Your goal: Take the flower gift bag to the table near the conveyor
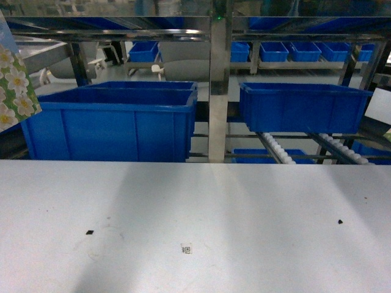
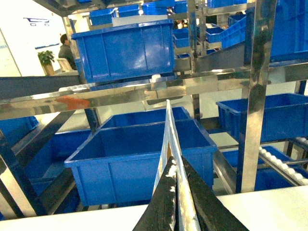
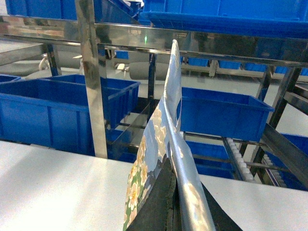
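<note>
The right gripper (image 3: 172, 204) and left gripper (image 2: 175, 202) each pinch an edge of a separate flower gift bag (image 3: 161, 144), which hangs above the white worktop (image 1: 244, 207) beside the roller conveyor (image 1: 278, 149). They are carried over, not yet set down.

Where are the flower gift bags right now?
The flower gift bags hang at the head view's far left and right edges, above the table, beside the large blue bins.

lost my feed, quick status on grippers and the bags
Left gripper shut on bag edge. Right gripper shut on another bag. Bags held up over the table, not set down. Table spot ahead bare bar a sticker.
</note>
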### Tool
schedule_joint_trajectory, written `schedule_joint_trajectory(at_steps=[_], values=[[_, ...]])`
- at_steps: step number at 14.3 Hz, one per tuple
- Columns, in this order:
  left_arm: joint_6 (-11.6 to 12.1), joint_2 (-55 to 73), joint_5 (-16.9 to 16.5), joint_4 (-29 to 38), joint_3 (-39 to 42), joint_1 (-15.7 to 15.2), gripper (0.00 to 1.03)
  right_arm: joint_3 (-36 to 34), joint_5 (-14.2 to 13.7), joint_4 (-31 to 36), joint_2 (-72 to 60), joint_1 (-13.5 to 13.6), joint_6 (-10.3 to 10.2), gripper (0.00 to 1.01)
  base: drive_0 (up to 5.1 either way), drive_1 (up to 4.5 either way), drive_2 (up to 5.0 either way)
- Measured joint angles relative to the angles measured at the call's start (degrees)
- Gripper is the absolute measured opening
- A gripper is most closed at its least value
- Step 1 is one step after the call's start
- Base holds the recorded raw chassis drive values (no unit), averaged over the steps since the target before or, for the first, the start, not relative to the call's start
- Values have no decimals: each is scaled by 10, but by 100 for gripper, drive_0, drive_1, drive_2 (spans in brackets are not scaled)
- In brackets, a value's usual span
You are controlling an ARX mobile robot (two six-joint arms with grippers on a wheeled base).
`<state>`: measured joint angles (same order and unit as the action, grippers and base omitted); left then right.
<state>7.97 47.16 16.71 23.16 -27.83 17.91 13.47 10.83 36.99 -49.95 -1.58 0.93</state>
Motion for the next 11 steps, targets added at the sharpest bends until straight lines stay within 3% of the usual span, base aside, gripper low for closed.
schedule_joint_trajectory(at_steps=[3,7,11], values=[[0,0,0,0,0,0,2,70,16,144,-228,1,7,2,0,0,0],[0,0,0,0,0,0,2,136,37,177,-405,0,11,2,0,0,0],[0,0,0,0,0,0,2,180,45,186,-523,-7,2,2,0,0,0]])
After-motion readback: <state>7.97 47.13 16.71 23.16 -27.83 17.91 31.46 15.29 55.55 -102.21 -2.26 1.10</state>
